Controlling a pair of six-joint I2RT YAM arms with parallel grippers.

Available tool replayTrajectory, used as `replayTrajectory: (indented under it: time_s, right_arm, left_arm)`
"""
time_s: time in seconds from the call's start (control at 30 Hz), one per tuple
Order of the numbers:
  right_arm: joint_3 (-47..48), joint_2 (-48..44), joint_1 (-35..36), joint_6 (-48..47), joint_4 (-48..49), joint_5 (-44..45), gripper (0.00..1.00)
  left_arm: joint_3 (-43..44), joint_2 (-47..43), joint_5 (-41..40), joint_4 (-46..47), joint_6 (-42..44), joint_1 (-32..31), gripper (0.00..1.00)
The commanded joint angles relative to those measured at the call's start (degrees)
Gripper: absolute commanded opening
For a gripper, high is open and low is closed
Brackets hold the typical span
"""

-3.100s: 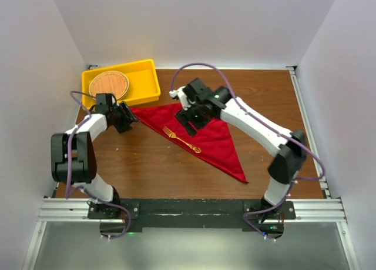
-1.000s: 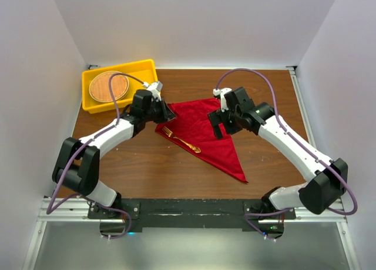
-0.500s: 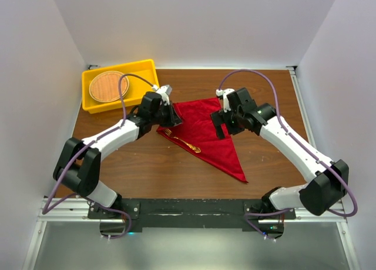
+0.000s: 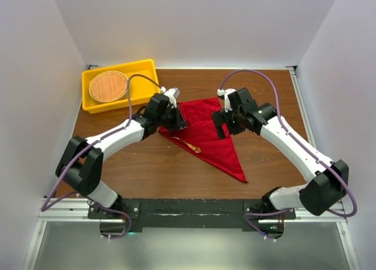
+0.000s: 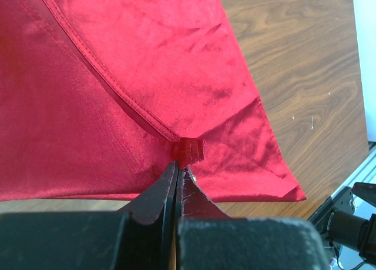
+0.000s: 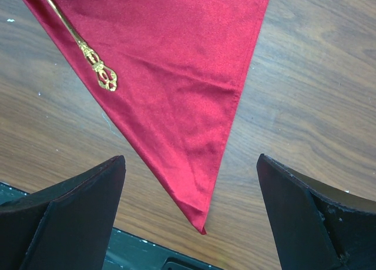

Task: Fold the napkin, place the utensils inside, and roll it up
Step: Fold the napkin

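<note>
Since the earliest frame, the left gripper (image 4: 175, 120) is travelling from beside the yellow bin (image 4: 144, 89) toward mid-table and dragging the napkin's left corner with it. The right gripper (image 4: 222, 126) has backed off to the right.

- The napkin (image 4: 212, 136) is lying mid-table as a folded red triangle, its long point trailing toward the near right.
- The left fingers (image 5: 189, 190) are pressing together on a small bunched tab of hem, and a flap is lifting off the cloth below.
- The fork (image 6: 88, 53) is lying along the triangle's left edge with its handle showing. Its tine end is running out of sight under the flap or the gripper.
- The right gripper's fingers (image 6: 88, 187) are standing wide apart and holding nothing. They are hovering above the triangle's right edge, with the fork off to one side.

Step, as I read it: the corner is being wrapped over the fork to start the roll. The next move is probably laying that corner down past the fork and letting go. The right gripper would likely be pinning the cloth so the fork isn't sliding.
</note>
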Motion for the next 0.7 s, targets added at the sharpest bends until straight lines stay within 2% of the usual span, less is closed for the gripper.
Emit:
replayTrajectory:
  time_s: [0.0,0.67]
  right_arm:
    - [-0.4,-2.4,-0.5,1.1,1.1,-0.7,0.98]
    - [-1.5,-3.2,-1.2,1.1,0.8,-1.0,0.98]
  left_arm:
    - [3.4,1.7,-0.1,0.2,0.6,-1.2,0.02]
    - [3.7,10.7,4.2,0.6,0.6,-3.5,0.05]
